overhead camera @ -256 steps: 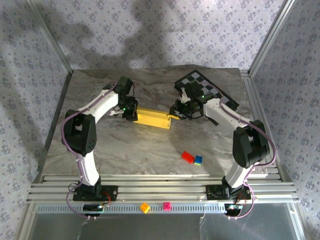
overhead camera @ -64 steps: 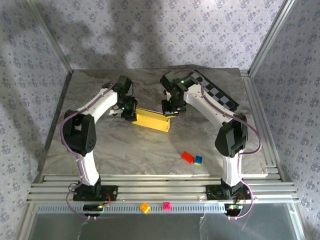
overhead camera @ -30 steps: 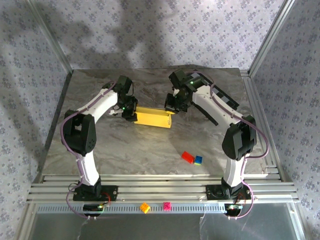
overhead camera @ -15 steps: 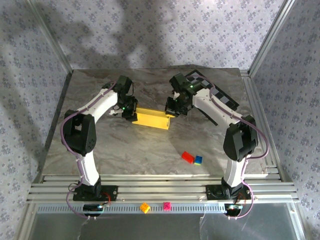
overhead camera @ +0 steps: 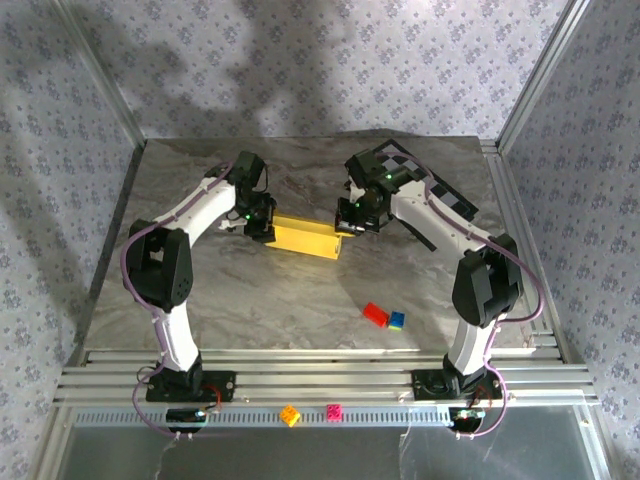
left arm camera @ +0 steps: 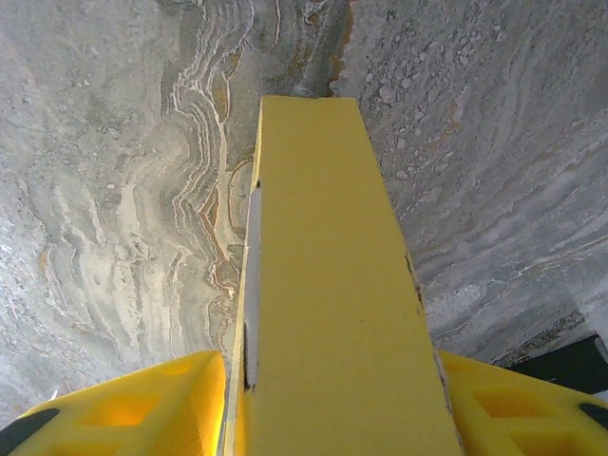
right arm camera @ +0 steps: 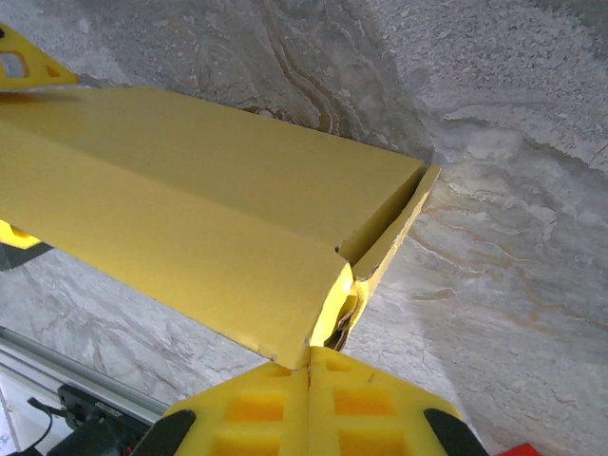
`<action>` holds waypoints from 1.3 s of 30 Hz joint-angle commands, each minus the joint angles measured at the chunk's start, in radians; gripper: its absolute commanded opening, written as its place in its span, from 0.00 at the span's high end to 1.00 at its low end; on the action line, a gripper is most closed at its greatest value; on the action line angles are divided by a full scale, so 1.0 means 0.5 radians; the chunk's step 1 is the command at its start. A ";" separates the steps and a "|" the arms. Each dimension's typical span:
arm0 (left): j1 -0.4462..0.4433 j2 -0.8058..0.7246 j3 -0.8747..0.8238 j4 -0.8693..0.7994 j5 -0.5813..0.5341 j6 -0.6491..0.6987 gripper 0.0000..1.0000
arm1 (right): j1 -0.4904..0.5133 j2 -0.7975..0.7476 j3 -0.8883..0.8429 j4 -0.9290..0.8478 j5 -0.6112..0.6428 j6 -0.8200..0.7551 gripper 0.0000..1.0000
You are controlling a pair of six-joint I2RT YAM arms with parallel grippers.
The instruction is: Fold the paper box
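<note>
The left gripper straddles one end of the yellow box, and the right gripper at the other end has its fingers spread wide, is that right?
Not quite: the right gripper is shut, fingers pressed together against the paper box's end, as the right wrist view shows. The left gripper does straddle the other end.

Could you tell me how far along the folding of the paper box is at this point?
Done: the paper box already lies on the table folded into a long yellow rectangle. In hand: the left gripper clamps one end, and the right gripper, shut, is at the other. Left: the end flap there stands ajar and likely needs tucking in.
</note>
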 commanded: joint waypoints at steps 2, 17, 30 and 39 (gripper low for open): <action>-0.003 0.018 0.011 -0.035 0.002 0.012 0.49 | 0.021 0.031 0.012 -0.211 0.104 -0.127 1.00; -0.005 0.012 -0.032 -0.002 -0.007 0.003 0.53 | 0.129 0.032 0.066 -0.305 0.362 -0.247 1.00; -0.006 0.007 -0.041 0.012 -0.018 0.003 0.54 | -0.233 -0.503 -0.551 0.978 -0.322 1.091 0.52; -0.006 -0.001 -0.056 0.013 -0.020 0.002 0.54 | -0.282 -0.398 -0.724 1.161 -0.433 1.716 0.67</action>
